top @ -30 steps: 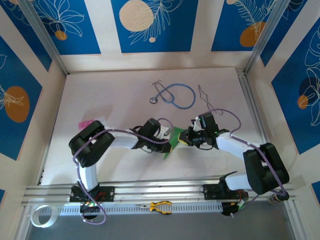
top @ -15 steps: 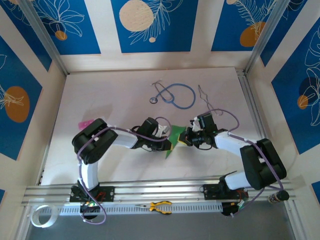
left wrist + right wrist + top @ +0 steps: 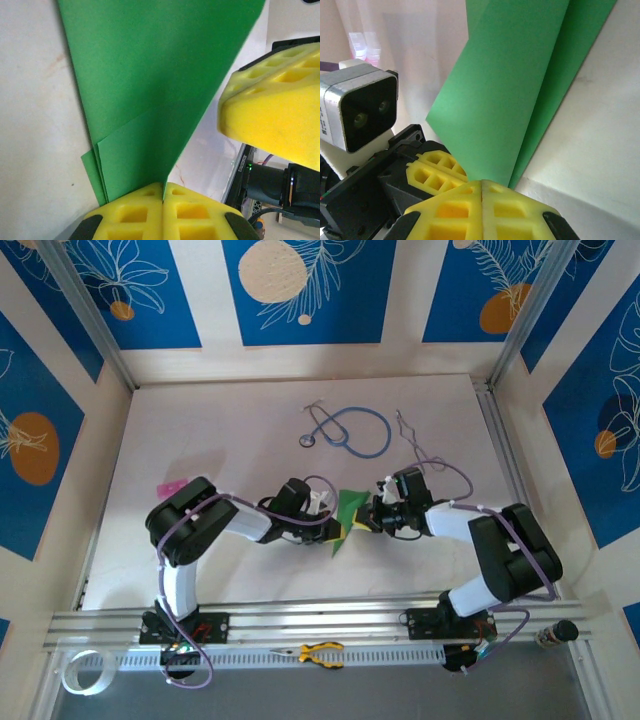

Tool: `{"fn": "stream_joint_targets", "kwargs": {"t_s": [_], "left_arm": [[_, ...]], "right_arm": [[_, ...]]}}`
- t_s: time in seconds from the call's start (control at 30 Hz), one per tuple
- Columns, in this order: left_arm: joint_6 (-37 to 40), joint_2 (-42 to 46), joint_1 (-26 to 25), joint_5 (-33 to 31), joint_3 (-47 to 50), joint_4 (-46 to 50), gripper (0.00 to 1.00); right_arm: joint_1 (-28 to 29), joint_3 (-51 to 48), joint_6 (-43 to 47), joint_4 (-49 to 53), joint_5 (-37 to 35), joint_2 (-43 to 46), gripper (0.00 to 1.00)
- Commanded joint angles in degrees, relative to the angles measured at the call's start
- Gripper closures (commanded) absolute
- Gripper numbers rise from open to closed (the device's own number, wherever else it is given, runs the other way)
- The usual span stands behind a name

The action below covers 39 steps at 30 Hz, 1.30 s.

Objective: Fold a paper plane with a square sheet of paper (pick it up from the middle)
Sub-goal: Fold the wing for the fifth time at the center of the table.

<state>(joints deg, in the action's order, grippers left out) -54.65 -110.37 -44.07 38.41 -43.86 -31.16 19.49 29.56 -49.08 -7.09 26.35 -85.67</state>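
Note:
The square sheet of paper [image 3: 346, 512] is bright green and folded into a pointed, layered wedge shaped like a paper plane. It stands on edge at the table's middle, between both grippers. My left gripper [image 3: 324, 512] is shut on its left side. In the left wrist view the paper [image 3: 150, 75] rises out of the seam of my left gripper [image 3: 163, 186], with several layers fanned at the lower left. My right gripper [image 3: 372, 518] is shut on the opposite side. In the right wrist view the paper [image 3: 515, 85] comes out of my right gripper [image 3: 481, 182].
A blue stethoscope [image 3: 350, 430] and a thin bent wire [image 3: 408, 428] lie at the back of the table. A small pink piece [image 3: 170, 487] is at the left. Yellow-handled pliers [image 3: 320, 652] and a tape roll [image 3: 80, 672] rest near the front rail.
The right gripper has pinched fully shut on the paper. The right arm's elbow has swung inward to the left. The paper still stands about as tall between the two grippers.

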Motion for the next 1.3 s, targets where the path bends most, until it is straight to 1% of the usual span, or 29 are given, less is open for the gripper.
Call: {"fn": "stream_joint_targets", "kwargs": {"t_s": [0.0, 0.33, 0.43, 0.57, 0.8, 1.07, 1.27], "left_arm": [[-2.0, -0.9, 0.7, 1.4, 0.7, -1.5, 1.00], [-2.2, -1.5, 0.8, 1.8, -1.0, 2.0, 1.00], [-3.1, -2.2, 0.8, 2.2, -1.4, 1.5, 1.00], [-4.3, -2.5, 1.2, 2.7, -1.2, 0.5, 1.00], [-5.1, -3.1, 1.5, 3.1, -1.2, 0.1, 1.00], [-5.5, -3.1, 1.8, 2.7, -0.8, 0.9, 1.00], [-5.6, -3.4, 2.0, 3.0, -0.9, 1.0, 1.00]], "right_arm": [[0.3, 1.5, 1.2, -2.1, 3.4, -1.8, 0.93], [0.6, 2.3, 0.4, -5.3, 3.9, -4.6, 0.93], [0.6, 2.6, -0.1, -6.1, 4.0, -5.8, 0.93], [0.4, 2.3, -0.2, -6.1, 2.0, -6.5, 0.93], [0.1, 2.5, 0.1, -6.6, 2.7, -7.5, 0.93], [-0.3, 2.4, 0.2, -6.4, 1.9, -7.2, 0.93], [-0.3, 3.4, 0.7, -6.0, 3.4, -7.8, 0.93]]}}
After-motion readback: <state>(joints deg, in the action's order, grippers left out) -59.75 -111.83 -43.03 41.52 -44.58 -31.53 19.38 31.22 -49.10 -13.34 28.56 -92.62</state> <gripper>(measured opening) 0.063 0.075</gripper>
